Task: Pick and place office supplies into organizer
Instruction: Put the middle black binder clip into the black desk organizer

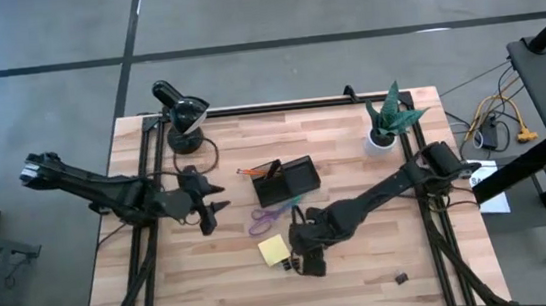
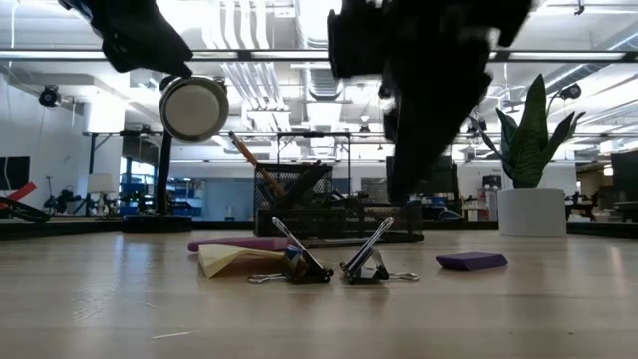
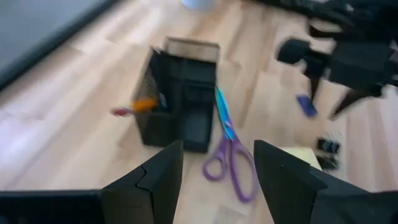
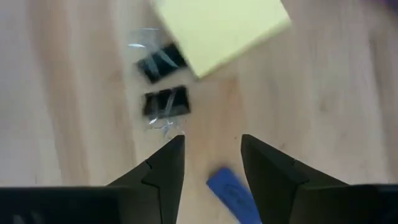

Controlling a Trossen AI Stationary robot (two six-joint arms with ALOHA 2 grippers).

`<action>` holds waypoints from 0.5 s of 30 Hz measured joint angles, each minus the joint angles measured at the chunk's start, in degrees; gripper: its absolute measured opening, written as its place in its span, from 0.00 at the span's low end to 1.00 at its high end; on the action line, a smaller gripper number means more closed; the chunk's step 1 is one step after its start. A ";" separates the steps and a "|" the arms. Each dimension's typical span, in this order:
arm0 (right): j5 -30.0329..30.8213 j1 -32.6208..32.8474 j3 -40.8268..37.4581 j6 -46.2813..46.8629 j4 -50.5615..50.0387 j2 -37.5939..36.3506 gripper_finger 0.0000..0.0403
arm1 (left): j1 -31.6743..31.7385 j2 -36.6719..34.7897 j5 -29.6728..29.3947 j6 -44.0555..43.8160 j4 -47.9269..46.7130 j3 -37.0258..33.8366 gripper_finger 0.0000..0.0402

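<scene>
The dark organizer stands mid-table with pens in it. Purple-handled scissors lie flat just in front of it. A yellow sticky pad, two black clips and a small purple block rest on the wood nearer the front. My right gripper hovers open above the table, the block showing below between its fingers; in the low view the gripper hangs clear of the clips. My left gripper is open in the air left of the organizer, facing the scissors.
A black desk lamp stands at the far left and a potted plant at the far right. A small black item lies near the front right. Bare wood stretches along the front left of the table.
</scene>
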 joint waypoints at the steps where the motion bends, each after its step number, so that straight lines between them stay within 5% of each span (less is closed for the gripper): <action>1: 0.07 -0.02 -0.21 3.41 0.67 0.47 0.37 | -0.02 0.81 0.88 -0.06 0.12 0.11 0.45; 6: 0.65 0.80 -2.05 9.86 6.14 0.66 0.37 | 0.00 3.13 4.22 -4.24 2.94 0.28 0.45; 15: 2.12 4.94 -2.54 -15.80 5.31 0.61 0.38 | -0.04 2.96 9.02 -10.47 4.13 0.28 0.45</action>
